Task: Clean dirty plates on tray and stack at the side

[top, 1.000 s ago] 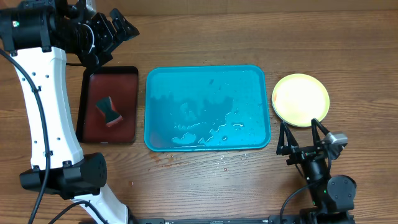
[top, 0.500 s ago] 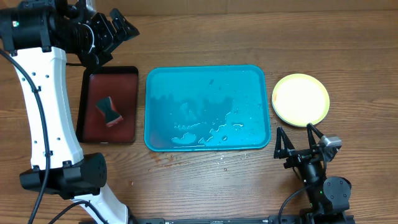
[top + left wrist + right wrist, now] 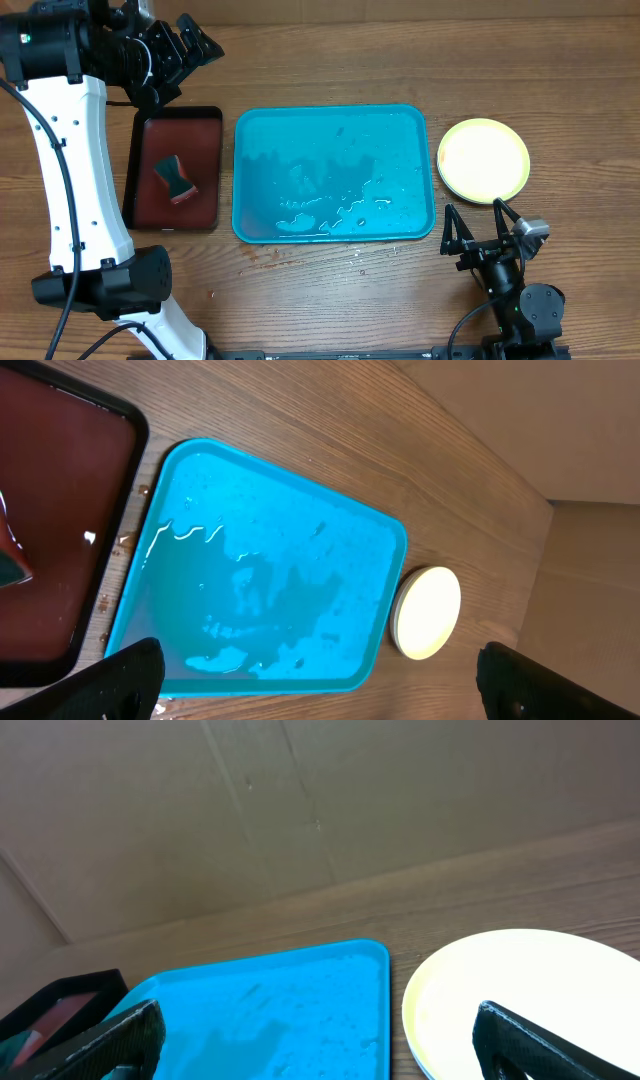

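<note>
White arm links, black joints

Right of the large turquoise-blue rectangular plastic tray (image 3: 300, 140), the round yellow-green plastic plate (image 3: 484, 160) shows only its top face from overhead; whether other plates lie under it cannot be told. The right wrist view cuts that plate at its right and bottom edges, and the tray's near part at the bottom. Left of the tray, the black-rimmed dark red rectangular tray (image 3: 60, 490) runs off the left wrist picture's left edge, leaving the green-and-red sponge (image 3: 8, 563) a mere sliver.
</note>
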### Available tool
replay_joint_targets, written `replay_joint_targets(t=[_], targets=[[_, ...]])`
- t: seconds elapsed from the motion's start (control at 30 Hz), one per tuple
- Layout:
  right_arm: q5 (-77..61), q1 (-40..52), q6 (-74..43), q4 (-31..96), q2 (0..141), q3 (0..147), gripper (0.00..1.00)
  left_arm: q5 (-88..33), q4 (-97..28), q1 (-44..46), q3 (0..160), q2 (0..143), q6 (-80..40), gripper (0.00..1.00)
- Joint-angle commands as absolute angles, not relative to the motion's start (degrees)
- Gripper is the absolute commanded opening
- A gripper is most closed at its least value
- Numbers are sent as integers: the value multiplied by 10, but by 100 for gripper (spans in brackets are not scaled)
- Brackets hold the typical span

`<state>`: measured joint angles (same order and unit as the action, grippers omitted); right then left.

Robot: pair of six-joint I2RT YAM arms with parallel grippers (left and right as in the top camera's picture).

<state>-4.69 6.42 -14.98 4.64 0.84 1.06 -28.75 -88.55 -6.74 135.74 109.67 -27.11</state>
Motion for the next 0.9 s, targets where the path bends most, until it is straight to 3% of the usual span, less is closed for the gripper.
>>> replay_joint_targets(t=[0.0,0.33,0.57,0.7,0.87], targets=[[-52,63,-152,44,2,5,100,-293,-884,-68,1360,1097,-279,100],[-52,63,-152,44,2,5,100,-156,-884,-23,1360,1058,-279,100],[-52,63,-152,44,2,5,100,67,-893,51,1360,908,-255,100],[-52,63,-152,44,2,5,100,109,-914,52,1340,804,-233,100],[-52,63,-152,44,2,5,100,104,-861,38,1211,677,-100,100]])
